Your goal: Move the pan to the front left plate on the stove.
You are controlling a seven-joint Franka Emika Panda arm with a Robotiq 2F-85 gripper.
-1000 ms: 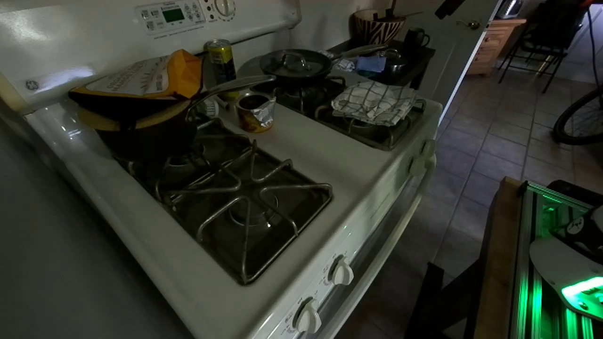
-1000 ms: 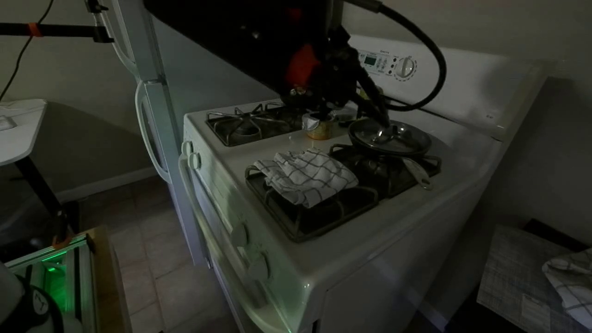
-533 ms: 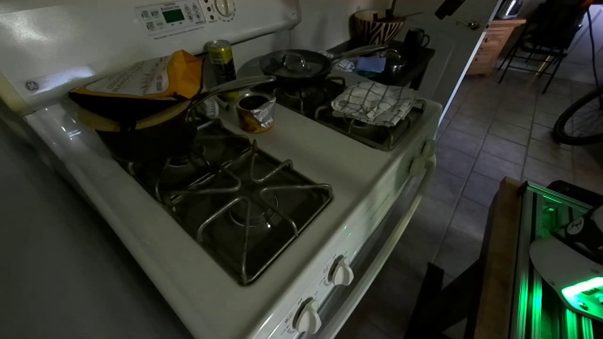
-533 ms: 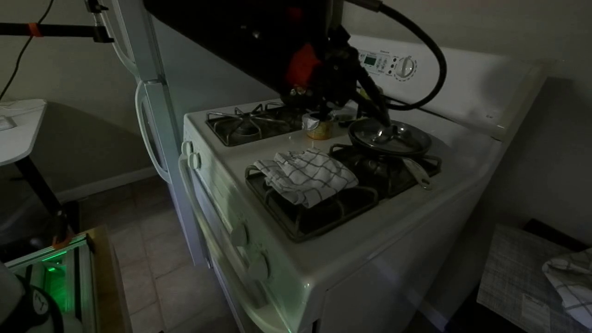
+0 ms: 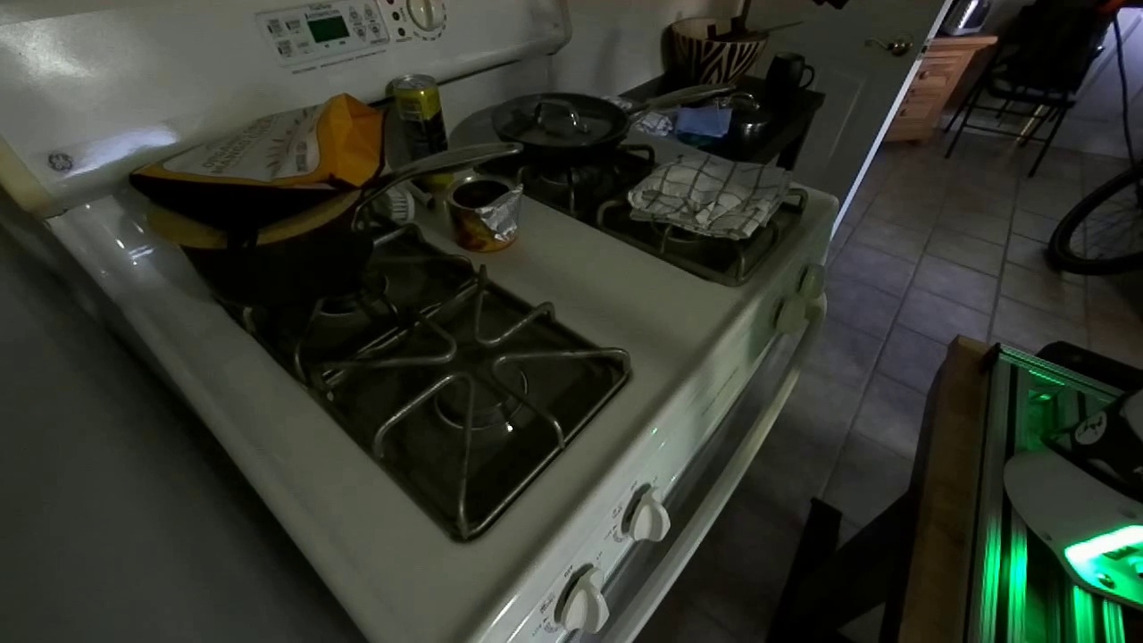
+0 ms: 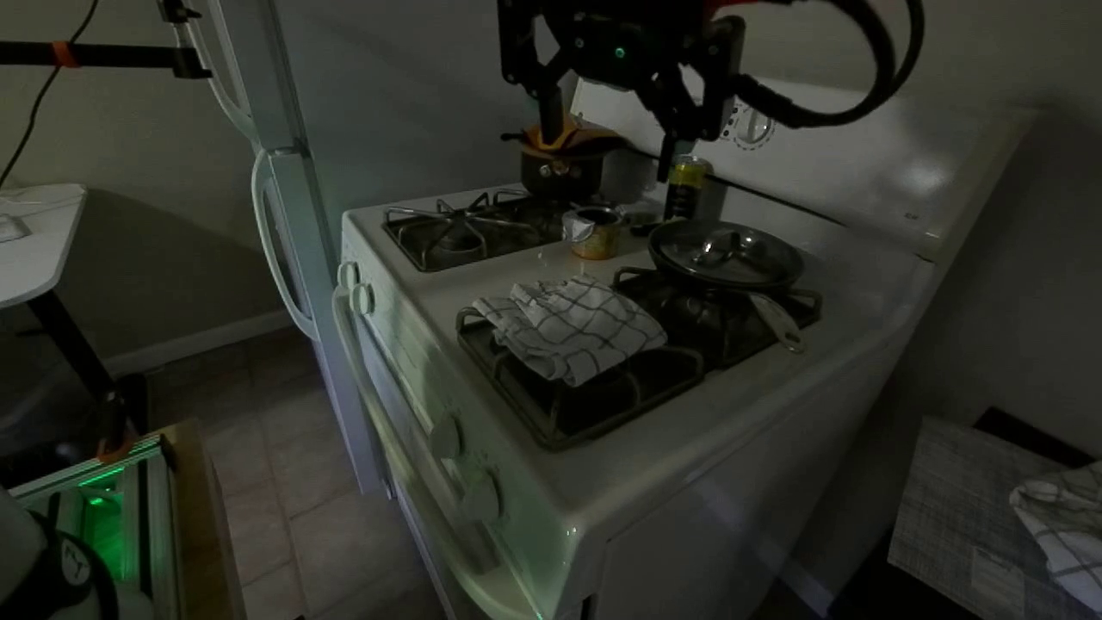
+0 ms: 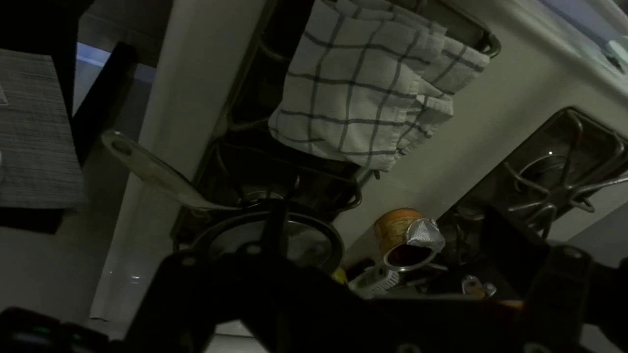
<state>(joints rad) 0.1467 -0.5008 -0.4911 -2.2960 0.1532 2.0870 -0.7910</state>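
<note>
The pan (image 5: 571,152) sits on the back right burner with a glass lid (image 6: 727,250) on it. Its pale handle (image 6: 776,323) points out over the stove's side edge. The pan's rim also shows in the wrist view (image 7: 321,230), partly hidden by a finger. The front left plate (image 5: 478,384) is a bare black grate, also in an exterior view (image 6: 458,237) and the wrist view (image 7: 557,181). My gripper (image 6: 609,146) is open with fingers spread, held in the air above the stove, apart from the pan. In the wrist view the gripper (image 7: 387,211) holds nothing.
A dark pot (image 5: 277,250) bearing a yellow bag stands on the back left burner. A foil-topped can (image 6: 596,237) stands between the burner pairs. A tall yellow can (image 6: 686,185) stands behind the pan. A checked towel (image 6: 572,331) covers the front right grate.
The gripper has lifted away from the lid, where it overlapped it in an exterior view, and turned so both fingers show. The pan and the other things have not moved.
</note>
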